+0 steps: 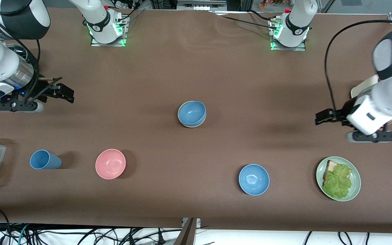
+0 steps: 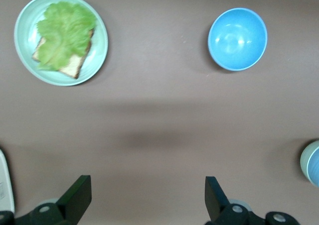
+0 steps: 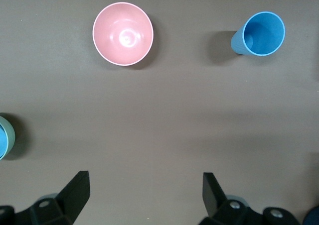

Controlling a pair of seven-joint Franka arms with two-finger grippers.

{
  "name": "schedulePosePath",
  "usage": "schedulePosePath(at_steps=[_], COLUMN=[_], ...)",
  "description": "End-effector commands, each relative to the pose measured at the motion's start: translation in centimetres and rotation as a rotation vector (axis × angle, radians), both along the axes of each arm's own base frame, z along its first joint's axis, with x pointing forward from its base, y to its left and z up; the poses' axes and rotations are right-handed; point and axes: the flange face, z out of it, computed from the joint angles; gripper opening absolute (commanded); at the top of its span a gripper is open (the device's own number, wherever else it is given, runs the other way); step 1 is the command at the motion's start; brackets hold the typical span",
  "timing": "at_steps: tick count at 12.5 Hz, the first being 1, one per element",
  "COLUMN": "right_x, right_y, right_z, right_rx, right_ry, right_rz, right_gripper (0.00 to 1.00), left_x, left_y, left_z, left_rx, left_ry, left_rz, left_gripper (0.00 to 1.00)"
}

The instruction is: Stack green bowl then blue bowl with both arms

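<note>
**Stack apparently complete; right arm parked at its table end, left arm moving**

Left arm (image 1: 386, 88): moving at its own end of the table (image 1: 196, 68). Left gripper (image 2: 147, 200) hanging over bare cloth, fingers spread wide, nothing between them.

Right arm (image 1: 2, 58): idle at its end. Right gripper (image 3: 144, 192) over bare cloth, fingers wide apart, empty.

Task items: blue bowl (image 1: 191, 112) at mid-table, seated inside the green bowl (image 2: 305, 158); only a pale rim and a strip of outer wall showing around it. Upright, apparently level.

Step in hand, as judged: both placements done, nothing left to carry. Next move, if any: no grasp called for; at most a check that the nest sits true.

Surroundings, all nearer the front camera than the stack and well apart from it:
- green plate (image 1: 338, 178) with bread and lettuce, toward the left arm's end
- brighter blue bowl (image 1: 254, 179), a possible look-alike, alone and empty
- pink bowl (image 1: 110, 163), empty
- blue cup (image 1: 44, 160), standing upright toward the right arm's end

Nothing seen obstructing the stack.
</note>
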Motion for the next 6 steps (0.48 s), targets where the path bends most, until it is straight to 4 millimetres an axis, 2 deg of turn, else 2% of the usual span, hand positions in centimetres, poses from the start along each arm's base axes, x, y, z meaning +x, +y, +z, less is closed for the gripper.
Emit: schedulePosePath(at_steps=[1,3,6], right_x=[-0.4,-0.4,-0.4], right_y=[-0.5,-0.3,-0.3], right_z=[0.0,0.0,0.0], right_rx=[-0.001,-0.004,-0.004], right_ry=[0.01,0.01,0.01], right_rz=[0.006,0.011,0.01], right_gripper=[1.0,1.0,1.0], left_x=[-1.9,-2.3,-2.2], left_y=[1.1,1.7,2.2], left_z=[1.5,2.4,2.4], left_rx=[0.005,0.013,0.014], left_ry=[0.023,0.023,0.023], left_rz=[-0.058,-0.051,-0.043], left_gripper=[1.0,1.0,1.0])
